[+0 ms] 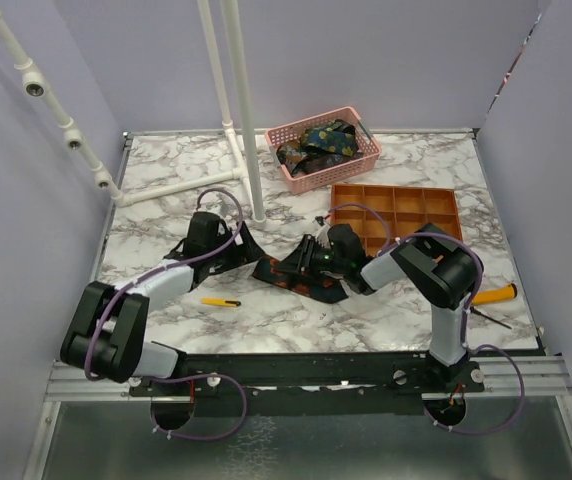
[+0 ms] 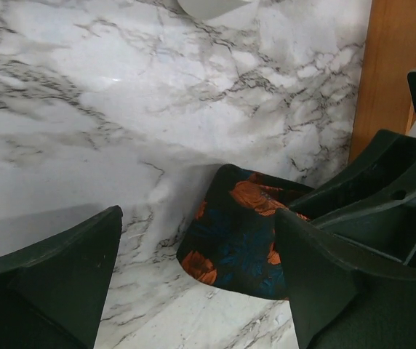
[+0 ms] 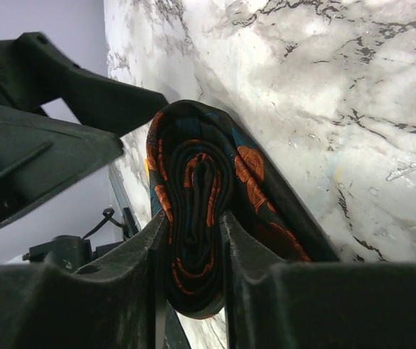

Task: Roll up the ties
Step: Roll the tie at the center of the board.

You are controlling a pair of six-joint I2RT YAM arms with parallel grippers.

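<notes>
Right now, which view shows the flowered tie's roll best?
The right wrist view: the tie shows its coiled layers end-on, pinched in the right gripper. The left wrist view shows only patterned outer fabric; the top view, a small dark strip.

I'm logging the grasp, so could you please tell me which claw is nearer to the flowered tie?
Right. The right claw is shut on the rolled end of the tie; the left claw stands open beside it, not gripping it.

One rolled tie [image 1: 294,274], one basket [image 1: 336,172], one tray [image 1: 396,188].
</notes>
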